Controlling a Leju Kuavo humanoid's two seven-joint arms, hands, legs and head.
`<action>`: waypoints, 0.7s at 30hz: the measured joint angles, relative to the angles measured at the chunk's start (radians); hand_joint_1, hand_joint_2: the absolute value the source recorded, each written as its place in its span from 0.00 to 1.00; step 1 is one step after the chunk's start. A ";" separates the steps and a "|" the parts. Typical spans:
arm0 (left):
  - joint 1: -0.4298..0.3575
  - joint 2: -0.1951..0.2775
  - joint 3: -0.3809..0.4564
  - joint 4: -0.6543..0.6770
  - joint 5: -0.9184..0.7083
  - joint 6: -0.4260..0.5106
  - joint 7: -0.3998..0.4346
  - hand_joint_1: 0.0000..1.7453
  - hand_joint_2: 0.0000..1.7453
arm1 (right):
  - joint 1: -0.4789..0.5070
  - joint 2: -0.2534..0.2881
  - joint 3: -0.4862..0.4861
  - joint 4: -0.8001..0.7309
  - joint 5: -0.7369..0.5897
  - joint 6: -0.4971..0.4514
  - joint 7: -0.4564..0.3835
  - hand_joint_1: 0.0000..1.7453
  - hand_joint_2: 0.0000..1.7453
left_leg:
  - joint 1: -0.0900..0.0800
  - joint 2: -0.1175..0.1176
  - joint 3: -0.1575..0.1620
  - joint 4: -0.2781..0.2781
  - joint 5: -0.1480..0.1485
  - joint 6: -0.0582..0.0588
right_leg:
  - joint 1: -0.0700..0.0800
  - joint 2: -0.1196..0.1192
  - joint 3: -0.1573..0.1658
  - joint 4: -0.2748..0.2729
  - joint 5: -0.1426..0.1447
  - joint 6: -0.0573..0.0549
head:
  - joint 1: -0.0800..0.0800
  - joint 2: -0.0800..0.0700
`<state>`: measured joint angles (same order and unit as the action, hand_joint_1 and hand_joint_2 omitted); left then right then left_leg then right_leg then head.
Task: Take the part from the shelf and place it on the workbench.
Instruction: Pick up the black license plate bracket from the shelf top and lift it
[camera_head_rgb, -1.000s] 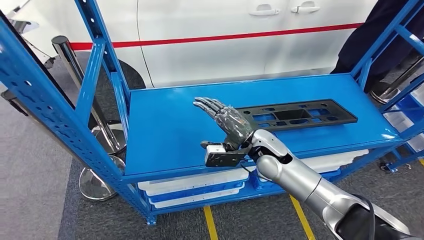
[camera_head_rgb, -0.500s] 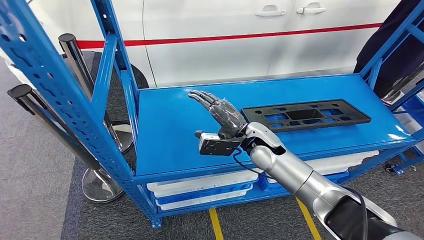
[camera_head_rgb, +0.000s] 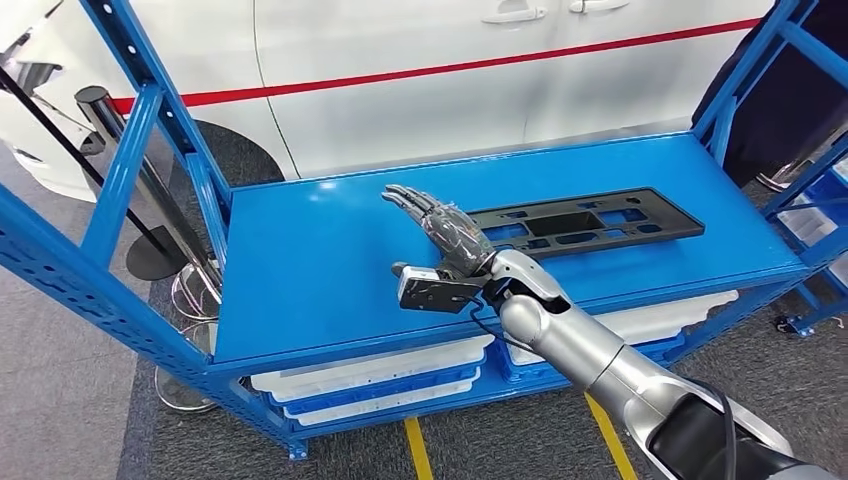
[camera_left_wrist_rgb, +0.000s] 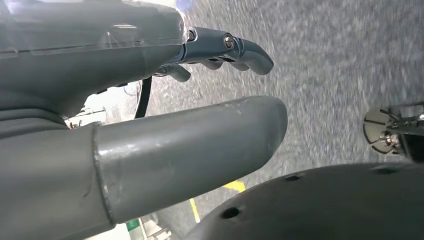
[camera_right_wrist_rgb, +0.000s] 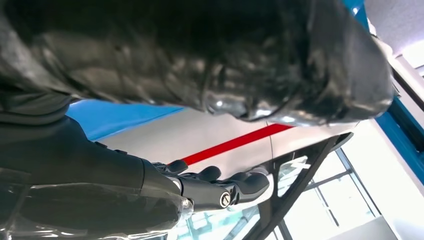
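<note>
From my head view, my right hand reaches out flat over the top deck of the blue metal shelf, fingers stretched straight and lying close beside one another, pointing toward ten o'clock. It holds nothing. The flat black plastic part with rectangular cut-outs lies on the same deck at three o'clock of my hand; my hand overlaps its near end in the picture, and I cannot tell whether they touch. My silver right arm comes in from five o'clock. Under the deck, white trays sit on the lower level. Behind the shelf, at twelve o'clock, stands a white car with a red stripe. A chrome post on a round base stands at nine o'clock, beyond the shelf's frame, and a person in dark clothing stands at two o'clock.

In my left wrist view, my left hand hangs over grey carpeted floor, its thick thumb straight and its darker fingers gently curved, apart from the thumb, with nothing between them.

In my right wrist view, my right hand's dark fingers extend straight, with nothing in them, the car's red stripe behind them.
</note>
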<state>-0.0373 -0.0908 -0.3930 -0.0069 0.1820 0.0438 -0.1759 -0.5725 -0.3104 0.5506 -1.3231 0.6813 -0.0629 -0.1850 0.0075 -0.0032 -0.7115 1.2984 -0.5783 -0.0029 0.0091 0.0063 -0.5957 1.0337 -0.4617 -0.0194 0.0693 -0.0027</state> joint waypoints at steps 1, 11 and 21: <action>0.001 0.000 -0.001 0.000 0.000 0.000 0.000 0.00 0.00 | 0.001 0.001 -0.001 0.002 0.000 0.000 0.000 0.00 0.00 | -0.013 -0.001 0.026 -0.053 0.035 0.019 | 0.010 0.002 0.001 0.000 0.001 -0.004 | 0.000 0.000; 0.002 0.004 -0.017 0.000 0.008 -0.002 0.003 0.00 0.00 | -0.003 0.005 -0.015 0.006 0.002 -0.001 0.000 0.00 0.00 | -0.025 0.009 0.137 -0.297 0.132 0.080 | 0.016 0.003 -0.054 0.109 -0.066 0.027 | 0.003 0.000; 0.002 0.004 -0.023 0.000 0.009 -0.005 0.005 0.00 0.00 | -0.005 0.005 -0.016 0.013 0.003 0.002 0.001 0.00 0.00 | -0.004 0.011 0.129 -0.276 0.120 0.044 | -0.030 -0.010 0.020 -0.026 0.008 0.065 | 0.002 0.000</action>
<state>-0.0355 -0.0873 -0.4164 -0.0065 0.1908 0.0388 -0.1708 -0.5774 -0.3058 0.5342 -1.3103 0.6846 -0.0614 -0.1844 0.0031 0.0074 -0.5824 1.0227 -0.4588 0.0412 -0.0206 -0.0035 -0.5759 1.0080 -0.4536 0.0457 0.0716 -0.0027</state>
